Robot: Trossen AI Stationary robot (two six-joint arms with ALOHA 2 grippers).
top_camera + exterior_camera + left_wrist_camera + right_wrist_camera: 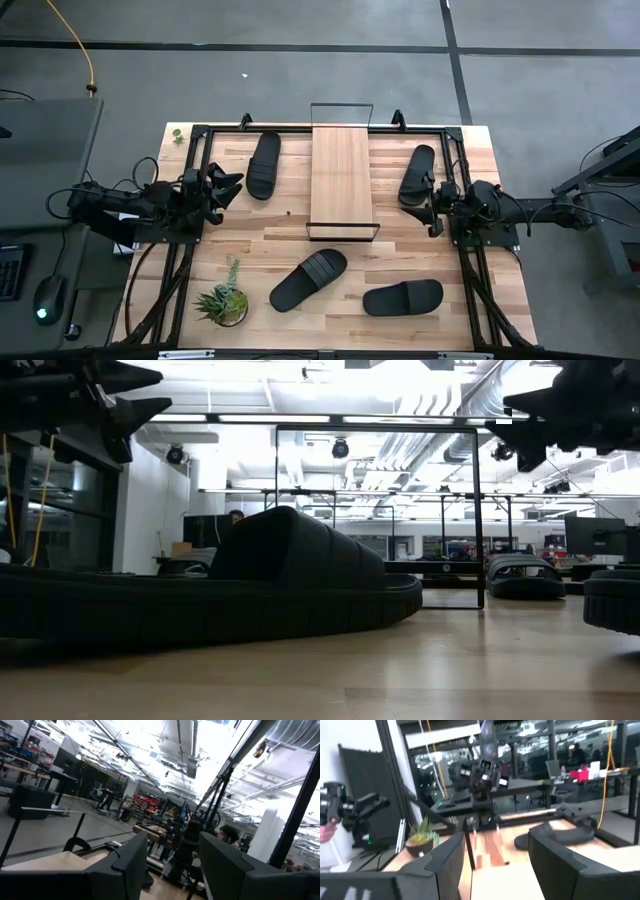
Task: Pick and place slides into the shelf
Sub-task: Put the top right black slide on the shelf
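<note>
The shelf [340,180], a light-wood board in a thin black wire frame, stands at the table's middle with nothing on it. Several black slides lie flat on their soles on the tabletop: one far left [264,165], one far right [418,175], one near the middle [308,279], one near right [403,297]. My left gripper [232,188] hovers open at the table's left side, pointing at the shelf; the left wrist view shows its fingers apart [172,870]. My right gripper [430,205] hovers open at the right side beside the far right slide, fingers apart [495,865].
A small potted plant [222,300] stands at the near left of the table. Black frame rails [190,230] run along the left and right sides. Bare wood lies between the shelf and the near slides.
</note>
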